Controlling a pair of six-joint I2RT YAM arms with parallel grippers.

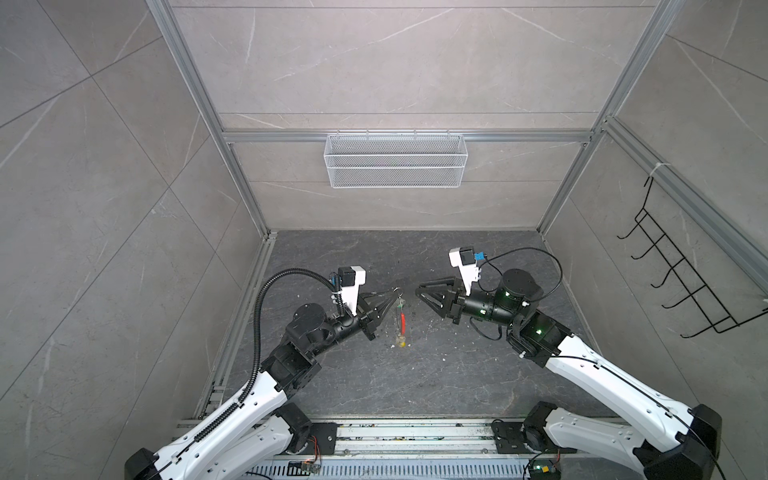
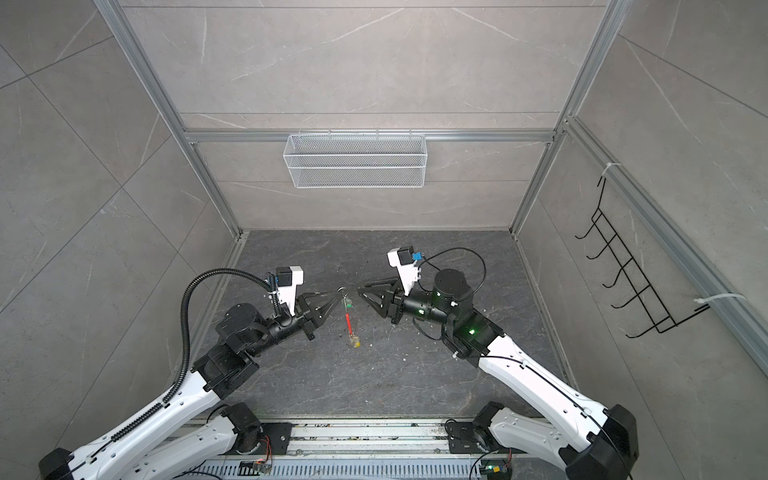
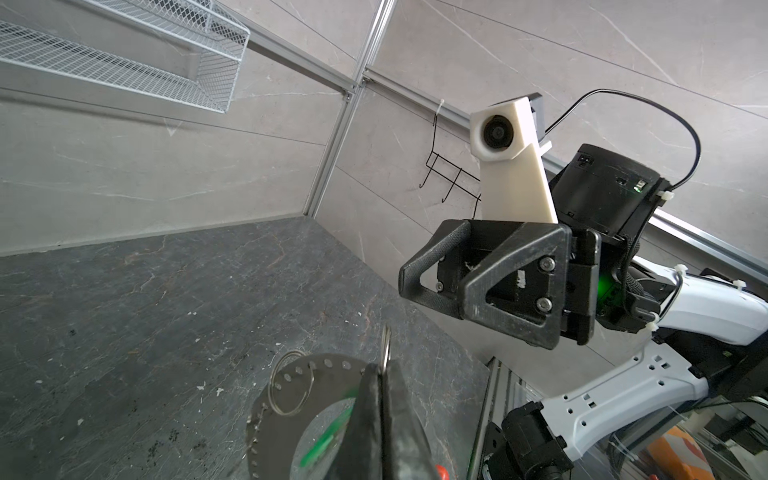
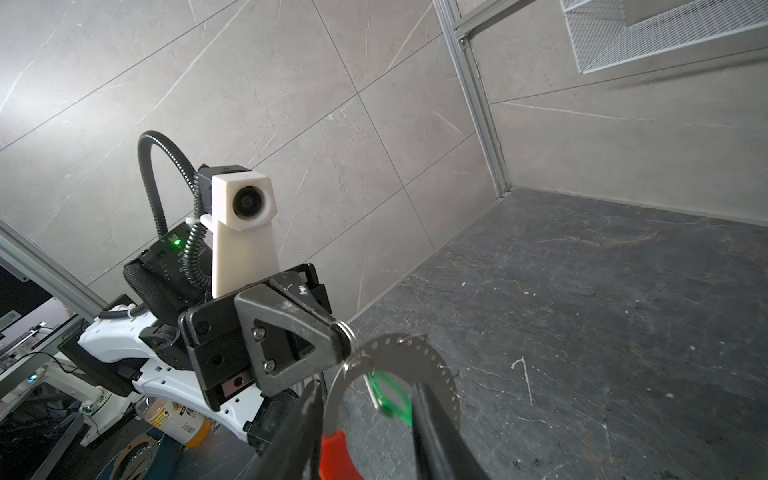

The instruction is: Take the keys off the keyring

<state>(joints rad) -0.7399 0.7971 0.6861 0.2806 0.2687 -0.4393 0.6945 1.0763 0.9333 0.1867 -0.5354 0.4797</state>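
The keyring (image 1: 402, 323) hangs upright over the dark floor, a grey perforated metal arc (image 4: 415, 353) with a red sleeve (image 4: 336, 457). My left gripper (image 1: 395, 296) is shut on the small split ring (image 4: 347, 331) at its top. The green key tag (image 4: 390, 397) dangles near the top (image 2: 349, 306). The yellow key tag (image 1: 401, 341) hangs at the bottom end. My right gripper (image 1: 418, 292) is open, its fingertips a short way right of the keyring. In the right wrist view the green tag shows between its two spread fingers (image 4: 428, 419), ungripped.
A white mesh basket (image 1: 395, 160) hangs on the back wall. A black wire hook rack (image 1: 685, 274) is fixed to the right wall. Aluminium frame posts stand at the corners. White specks dot the floor (image 1: 457, 374).
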